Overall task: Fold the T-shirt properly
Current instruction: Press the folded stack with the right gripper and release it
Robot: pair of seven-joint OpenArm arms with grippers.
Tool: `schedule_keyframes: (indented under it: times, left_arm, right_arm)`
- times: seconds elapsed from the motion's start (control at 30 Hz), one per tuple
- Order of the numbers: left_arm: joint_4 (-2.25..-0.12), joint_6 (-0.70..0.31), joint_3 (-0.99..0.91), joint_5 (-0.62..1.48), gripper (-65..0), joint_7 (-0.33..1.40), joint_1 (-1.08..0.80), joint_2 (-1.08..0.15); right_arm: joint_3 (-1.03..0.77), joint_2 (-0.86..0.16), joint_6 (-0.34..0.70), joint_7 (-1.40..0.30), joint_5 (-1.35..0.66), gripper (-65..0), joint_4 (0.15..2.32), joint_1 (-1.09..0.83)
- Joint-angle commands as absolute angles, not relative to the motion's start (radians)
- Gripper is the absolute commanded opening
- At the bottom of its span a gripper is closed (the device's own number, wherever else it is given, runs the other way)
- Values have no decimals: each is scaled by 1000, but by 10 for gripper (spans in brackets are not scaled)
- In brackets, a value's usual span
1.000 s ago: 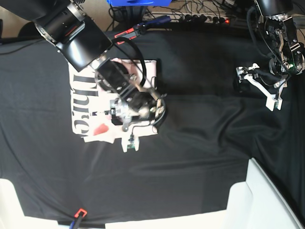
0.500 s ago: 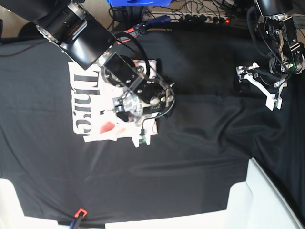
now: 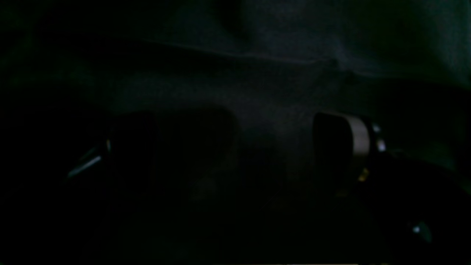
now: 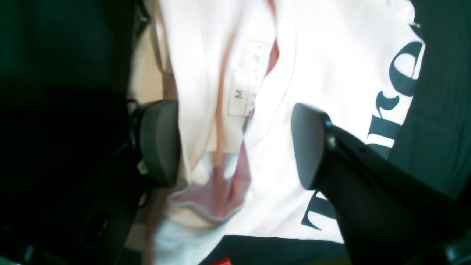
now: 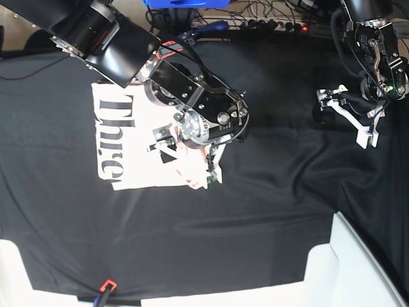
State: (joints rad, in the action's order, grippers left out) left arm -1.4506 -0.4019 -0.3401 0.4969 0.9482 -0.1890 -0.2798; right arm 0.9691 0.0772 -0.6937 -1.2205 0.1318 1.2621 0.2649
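The pale pink T-shirt (image 5: 128,163) lies folded on the black table cloth at the left centre, with its black lettering (image 5: 112,137) facing up. My right gripper (image 5: 188,163) hovers over the shirt's right part. In the right wrist view my right gripper (image 4: 235,147) is open, and its dark fingers (image 4: 160,143) stand apart over the shirt (image 4: 331,55). The collar and the size label "M" (image 4: 239,94) lie between them. My left gripper (image 5: 348,118) is open and empty over bare cloth at the far right. In the dark left wrist view my left gripper (image 3: 235,151) also shows open.
The black table cloth (image 5: 268,192) covers the table and has wrinkles at the right. White containers stand at the bottom right (image 5: 358,268) and bottom left (image 5: 13,268). Cables and a power strip (image 5: 275,25) run along the back edge. A red-orange tool (image 5: 105,286) lies at the front.
My right arm has moved to the right across the shirt and its wrist has turned. More of the lettering is uncovered. The left arm has not moved.
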Motion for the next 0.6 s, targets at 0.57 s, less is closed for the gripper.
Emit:
schedule_keyframes:
  times: [0.57]
  left_arm:
    - [-1463, -407, -351, 507, 0, 934, -183, -297]
  right_arm:
    - [832, -41, -698, -1170, 148, -380, 1514, 203]
